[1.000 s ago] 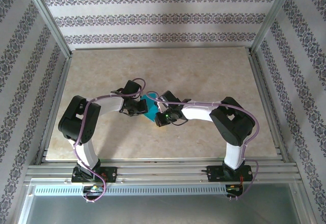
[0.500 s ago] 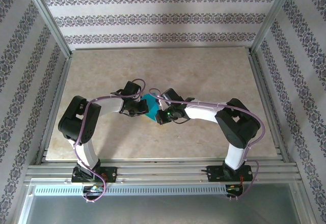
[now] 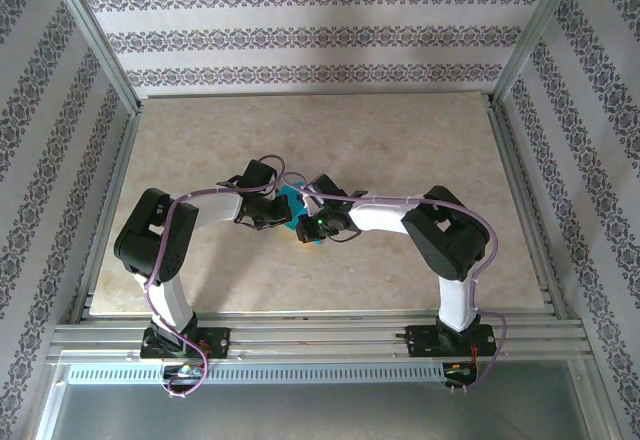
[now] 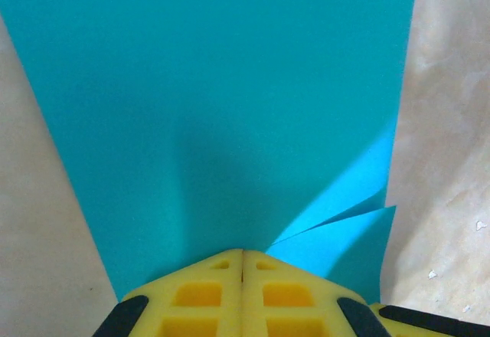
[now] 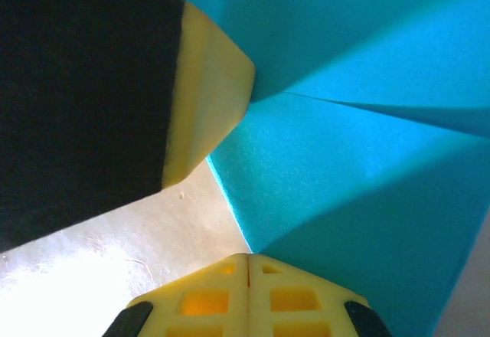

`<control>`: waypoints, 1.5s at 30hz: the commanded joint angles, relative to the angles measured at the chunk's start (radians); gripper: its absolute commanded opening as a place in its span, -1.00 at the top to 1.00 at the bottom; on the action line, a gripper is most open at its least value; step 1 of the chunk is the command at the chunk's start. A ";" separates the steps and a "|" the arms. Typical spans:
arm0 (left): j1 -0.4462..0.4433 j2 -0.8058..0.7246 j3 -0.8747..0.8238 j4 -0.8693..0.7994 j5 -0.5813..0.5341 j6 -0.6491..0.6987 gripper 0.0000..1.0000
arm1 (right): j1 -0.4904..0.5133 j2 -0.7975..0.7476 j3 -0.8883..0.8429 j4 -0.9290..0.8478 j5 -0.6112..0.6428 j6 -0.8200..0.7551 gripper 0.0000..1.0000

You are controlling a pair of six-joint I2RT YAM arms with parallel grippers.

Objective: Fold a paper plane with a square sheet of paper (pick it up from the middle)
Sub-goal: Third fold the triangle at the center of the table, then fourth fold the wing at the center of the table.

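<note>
The square sheet of paper [image 3: 292,200], teal-blue and partly folded, lies mid-table between my two grippers. In the left wrist view the paper [image 4: 222,99] spreads flat ahead, with a folded flap [image 4: 344,214] at its right edge. My left gripper [image 4: 243,254] is shut, its yellow tips resting on the paper's face. My right gripper [image 5: 247,258] is also shut, its tips at the sheet's [image 5: 360,168] near edge, where a crease crosses above. The left gripper's fingers [image 5: 207,84] stand close by at the upper left of the right wrist view. In the top view the left gripper [image 3: 274,212] and right gripper [image 3: 312,224] nearly meet.
A beige marbled tabletop [image 3: 400,140] stretches wide behind and to both sides of the arms. Patterned walls and aluminium frame posts [image 3: 100,50] close in the table. A metal rail [image 3: 320,335] runs along the near edge by the arm bases.
My right gripper has slid left toward the left gripper and its arm has straightened a little. Less of the teal paper shows between them. The left arm has stayed put.
</note>
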 commanded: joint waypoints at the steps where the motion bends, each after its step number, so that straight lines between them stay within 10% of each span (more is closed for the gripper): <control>1: 0.002 0.037 -0.044 -0.077 -0.058 -0.014 0.88 | -0.027 -0.066 -0.110 0.040 -0.049 -0.013 0.94; 9: 0.002 0.001 0.005 -0.067 0.011 -0.048 0.85 | -0.107 -0.242 -0.273 0.101 -0.128 -0.107 0.92; 25: 0.092 -0.305 -0.156 0.055 0.082 -0.259 -0.08 | -0.078 -0.347 -0.224 0.186 0.127 0.148 0.24; 45: 0.093 -0.108 -0.212 0.368 0.285 -0.288 0.05 | -0.070 -0.251 -0.175 0.177 0.103 0.170 0.34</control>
